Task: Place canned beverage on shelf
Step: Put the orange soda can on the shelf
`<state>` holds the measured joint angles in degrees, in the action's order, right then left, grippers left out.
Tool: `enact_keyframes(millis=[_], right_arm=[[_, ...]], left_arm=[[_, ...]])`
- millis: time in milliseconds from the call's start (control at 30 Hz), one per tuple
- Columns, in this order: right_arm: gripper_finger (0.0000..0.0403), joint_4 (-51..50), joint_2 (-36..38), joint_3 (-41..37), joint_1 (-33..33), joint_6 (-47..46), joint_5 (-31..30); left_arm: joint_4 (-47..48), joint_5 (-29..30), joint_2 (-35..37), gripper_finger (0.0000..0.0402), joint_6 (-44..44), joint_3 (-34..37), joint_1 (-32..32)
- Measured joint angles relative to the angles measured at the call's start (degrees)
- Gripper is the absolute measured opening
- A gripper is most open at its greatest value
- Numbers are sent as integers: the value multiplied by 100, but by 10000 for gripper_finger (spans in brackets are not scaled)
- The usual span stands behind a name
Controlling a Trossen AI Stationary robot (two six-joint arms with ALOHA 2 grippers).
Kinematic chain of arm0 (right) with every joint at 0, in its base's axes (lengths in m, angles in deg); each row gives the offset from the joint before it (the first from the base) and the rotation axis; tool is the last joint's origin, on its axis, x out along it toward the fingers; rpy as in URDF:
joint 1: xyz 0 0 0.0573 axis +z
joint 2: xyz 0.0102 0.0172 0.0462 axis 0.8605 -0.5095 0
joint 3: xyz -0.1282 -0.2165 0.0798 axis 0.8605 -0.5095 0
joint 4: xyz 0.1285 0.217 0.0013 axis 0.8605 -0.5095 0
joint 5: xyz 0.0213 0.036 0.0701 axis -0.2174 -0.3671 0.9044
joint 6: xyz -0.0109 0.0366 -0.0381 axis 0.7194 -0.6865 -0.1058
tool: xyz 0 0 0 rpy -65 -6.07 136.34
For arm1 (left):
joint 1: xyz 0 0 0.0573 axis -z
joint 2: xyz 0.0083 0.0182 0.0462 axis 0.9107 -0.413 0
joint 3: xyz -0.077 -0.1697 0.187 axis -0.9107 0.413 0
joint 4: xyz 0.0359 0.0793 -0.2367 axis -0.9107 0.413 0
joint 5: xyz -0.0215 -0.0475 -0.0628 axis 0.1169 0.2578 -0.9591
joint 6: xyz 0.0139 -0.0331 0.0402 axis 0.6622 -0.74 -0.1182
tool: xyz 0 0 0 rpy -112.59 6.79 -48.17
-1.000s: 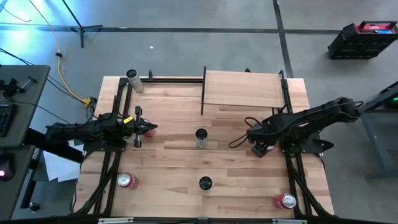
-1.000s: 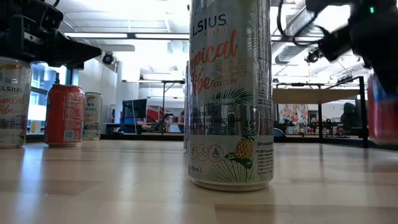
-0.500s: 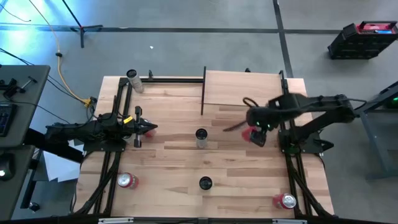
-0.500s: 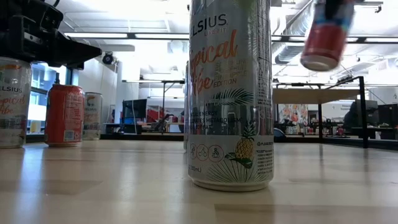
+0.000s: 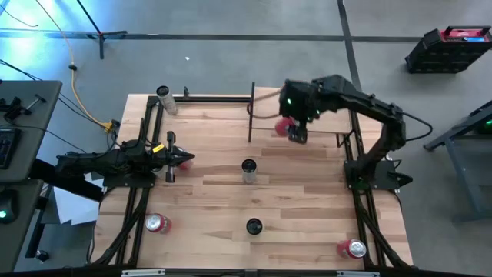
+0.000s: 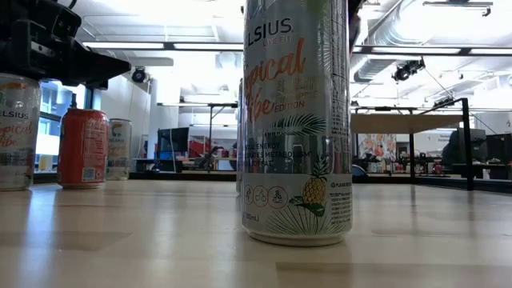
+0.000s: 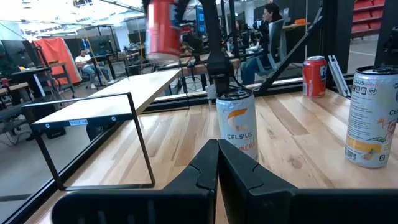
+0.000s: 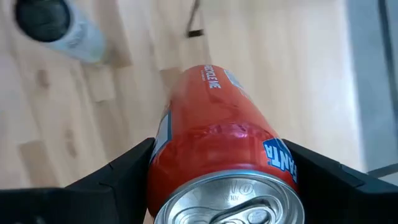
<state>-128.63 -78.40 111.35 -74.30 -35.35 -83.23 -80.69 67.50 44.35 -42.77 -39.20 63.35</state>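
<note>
A red canned beverage (image 5: 286, 125) hangs in the air over the near left part of the shelf (image 5: 323, 108), a pale board with black uprights at the table's far right. My right gripper (image 5: 295, 128) is shut on it. The left wrist view shows the can (image 7: 163, 28) well above the shelf board (image 7: 118, 93). My left gripper (image 5: 184, 159) waits shut at the table's left, pointing level, with nothing between its fingers (image 7: 217, 165). My right gripper pinches the red can's side wall near its top end (image 8: 186, 146), one finger (image 8: 124, 171) on each side of it. The fingers come from above, slanting down. The can hangs below them, lifted clear, slightly tilted, its lid toward the wrist.
A tall silver can (image 5: 248, 170) stands at the table's centre and a dark-topped one (image 5: 254, 226) nearer the front. Red cans sit at the near left (image 5: 157, 223) and near right (image 5: 355, 248). Another can (image 5: 165, 99) is at the far left corner.
My right gripper has risen and swung from the table's right side toward the far edge and leftward, rolling and tipping more downward on the way. The red can has gone with it, lifted from table height to above the shelf.
</note>
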Motion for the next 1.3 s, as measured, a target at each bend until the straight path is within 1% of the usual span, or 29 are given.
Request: enact_keyframes(millis=[100,267,433,567,667,733,800,867,967,1067,1200,1300], right_arm=[[291,-23,-30,39,-444,457,-69],[291,-22,125,-15,-1033,687,-61],[291,-23,602,-15,-1359,791,201],[291,-23,1030,-15,-1549,721,160],[291,14,1314,-94,-1543,689,233],[291,25,1562,-427,-1538,658,339],[291,-35,1846,-919,-1540,565,351],[291,-40,2129,-1392,-1541,604,213],[291,-20,2565,-1940,-1535,742,-178],[291,-12,2944,-2436,-1614,974,-317],[291,-13,3247,-3075,-1751,1196,-344],[291,-11,3299,-3460,-1819,1376,-495]], left_arm=[[2,0,1,3,-1,0,-1],[0,0,0,3,0,0,0],[0,0,0,3,0,0,0],[1,1,0,3,-1,0,-1],[0,1,1,3,-1,0,-1],[1,0,1,3,-2,0,-1],[1,0,0,3,-1,0,0],[0,2,0,3,-2,0,-2],[0,2,0,3,0,0,0],[1,1,1,3,0,0,-1],[0,2,2,3,0,0,-2],[0,0,0,3,-1,0,-1]])
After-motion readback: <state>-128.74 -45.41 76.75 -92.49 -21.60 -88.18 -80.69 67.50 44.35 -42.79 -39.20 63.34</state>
